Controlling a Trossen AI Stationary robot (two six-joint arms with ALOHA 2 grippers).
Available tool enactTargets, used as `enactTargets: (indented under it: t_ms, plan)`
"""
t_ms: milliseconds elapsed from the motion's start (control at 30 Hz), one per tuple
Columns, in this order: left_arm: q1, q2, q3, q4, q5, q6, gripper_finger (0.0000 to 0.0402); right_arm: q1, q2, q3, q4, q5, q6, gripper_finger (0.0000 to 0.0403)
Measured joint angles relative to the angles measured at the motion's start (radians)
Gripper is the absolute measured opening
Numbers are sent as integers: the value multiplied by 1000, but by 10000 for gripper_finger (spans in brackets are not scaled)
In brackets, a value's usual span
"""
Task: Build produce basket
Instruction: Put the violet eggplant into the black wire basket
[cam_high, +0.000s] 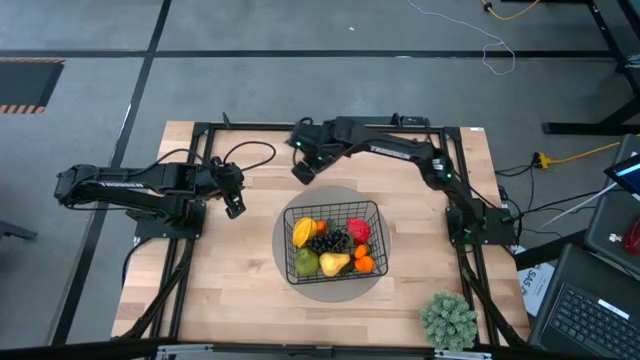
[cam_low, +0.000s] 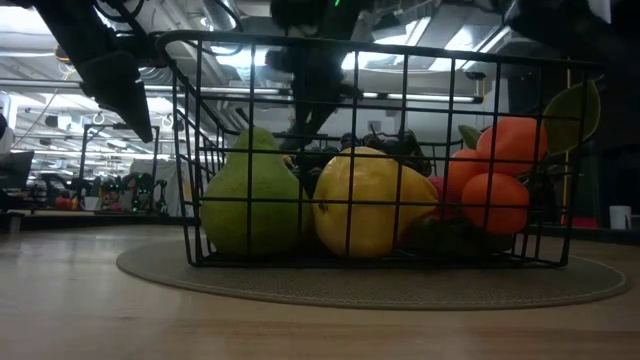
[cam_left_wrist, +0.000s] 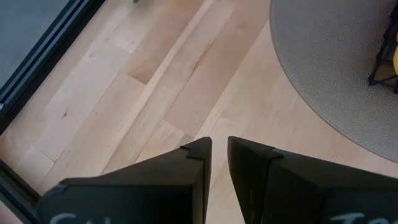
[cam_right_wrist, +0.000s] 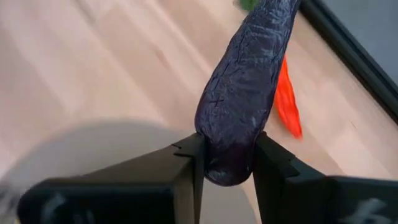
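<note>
The black wire basket (cam_high: 330, 207) stands on a grey round mat (cam_high: 300, 290) at the table's middle. It holds produce: a green pear (cam_low: 250, 190), a yellow pear (cam_low: 365, 205), tangerines (cam_low: 495, 185), dark grapes (cam_high: 328, 242) and a red piece (cam_high: 358, 230). My right gripper (cam_right_wrist: 227, 146) hangs beyond the basket's far left corner (cam_high: 301, 172), shut on a purple eggplant (cam_right_wrist: 245, 81). An orange carrot (cam_right_wrist: 287, 102) lies on the wood behind the eggplant. My left gripper (cam_left_wrist: 219, 149) waits left of the mat (cam_high: 235, 205), its fingers nearly together with nothing between them. My right gripper pinches the eggplant's thick rounded end (cam_right_wrist: 227, 168) between its two fingers, one on each side. The fingers slant steeply down from the table's far right. The eggplant sticks out past the fingertips along their line, its green stem end (cam_right_wrist: 249, 3) farthest away, lifted clear of the table.
A bushy pale-green plant (cam_high: 448, 318) stands at the table's near right corner. Bare wood lies left of the mat and along the near edge. The black frame rails (cam_high: 200, 150) run along the table's sides and far edge.
</note>
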Motion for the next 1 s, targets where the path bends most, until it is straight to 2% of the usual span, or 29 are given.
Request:
enactTargets:
  t_ms: [367,533,1000]
  plan:
    - [0,0,0,0,0,0,41,178,-118,0,-331,-4,23,81]
    - [0,0,0,0,0,0,41,277,-147,0,-329,-58,22,82]
    - [0,0,0,0,0,0,41,575,-168,0,-330,-97,77,82]
